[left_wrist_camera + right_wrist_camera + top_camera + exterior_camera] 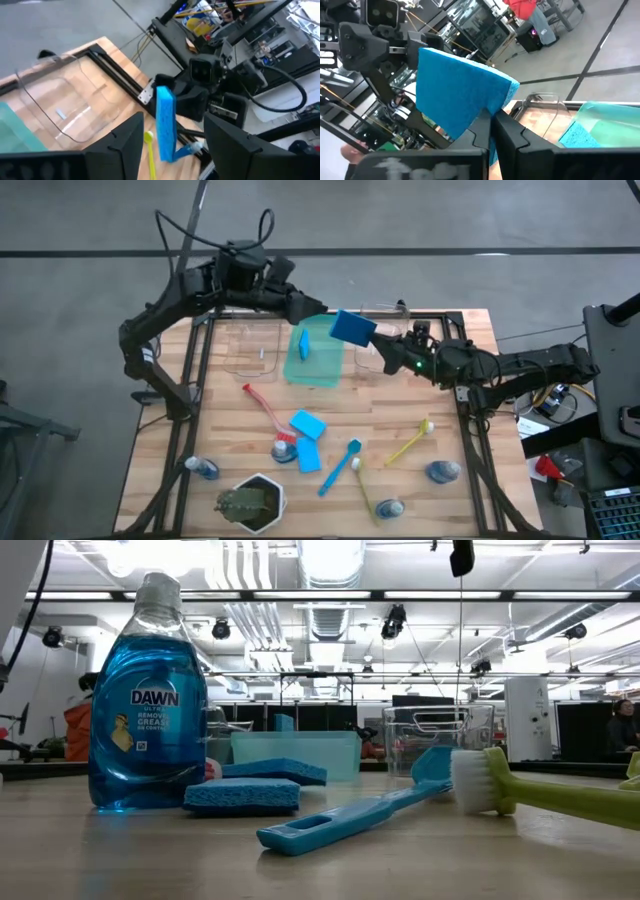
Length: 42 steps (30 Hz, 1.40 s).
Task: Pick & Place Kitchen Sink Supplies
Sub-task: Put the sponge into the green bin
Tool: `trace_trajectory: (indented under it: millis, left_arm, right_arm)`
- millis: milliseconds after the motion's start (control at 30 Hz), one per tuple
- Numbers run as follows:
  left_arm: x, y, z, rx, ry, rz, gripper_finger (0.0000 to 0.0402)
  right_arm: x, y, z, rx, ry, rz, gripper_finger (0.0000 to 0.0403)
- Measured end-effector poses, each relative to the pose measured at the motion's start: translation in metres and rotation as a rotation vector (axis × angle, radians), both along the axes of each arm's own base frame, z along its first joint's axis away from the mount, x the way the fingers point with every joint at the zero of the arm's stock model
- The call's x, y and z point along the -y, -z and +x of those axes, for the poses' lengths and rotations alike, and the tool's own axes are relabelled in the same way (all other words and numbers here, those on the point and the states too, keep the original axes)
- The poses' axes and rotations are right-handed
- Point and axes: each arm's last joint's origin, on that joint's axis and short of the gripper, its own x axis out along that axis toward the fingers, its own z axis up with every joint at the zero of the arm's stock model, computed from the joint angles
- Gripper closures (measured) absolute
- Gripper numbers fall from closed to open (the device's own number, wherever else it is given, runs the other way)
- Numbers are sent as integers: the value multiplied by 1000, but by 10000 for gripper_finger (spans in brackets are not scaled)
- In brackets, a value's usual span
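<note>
A blue sponge point(352, 328) is held up in the air above the far end of the bench point(400, 480), over the gap between the green tray point(322, 370) and the clear bin point(375, 355) just beside it. The right gripper point(374, 337) has its jaws clamped on the sponge's lower corner, gripping it by the thin edge so the broad face stands upright. The left gripper point(322, 310) sits just beside the sponge on its other side with jaws apart and, seen from its own wrist, the sponge stands edge-on between them without touching, so this looks like a hand-over between the arms in mid-air. One sponge point(304, 343) already stands in the green tray, probably the sponges' destination. Left on the bench are two more sponges point(309, 438), a red brush point(266, 412), a blue brush point(340, 467), two yellow-green brushes point(405, 444), and small blue bottles point(443, 471), with the potted plant point(250, 502) near the front edge.
</note>
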Motion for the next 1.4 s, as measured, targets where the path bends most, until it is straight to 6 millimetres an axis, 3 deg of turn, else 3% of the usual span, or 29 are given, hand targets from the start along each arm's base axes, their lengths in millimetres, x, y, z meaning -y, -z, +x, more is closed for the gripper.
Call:
trace_trajectory:
  millis: [267,800,1033,1400]
  left_arm:
    - [3,8,4,-27,43,-68,142]
    - [3,30,25,-24,72,-99,143]
    - [2,29,27,0,57,-86,157]
    - [0,31,32,7,57,-84,214]
  right_arm:
    - [1,-3,0,21,4,-16,394]
    - [1,-5,0,36,1,-21,394]
    - [1,-5,0,44,-12,-9,394]
    - [0,-3,2,49,-33,9,394]
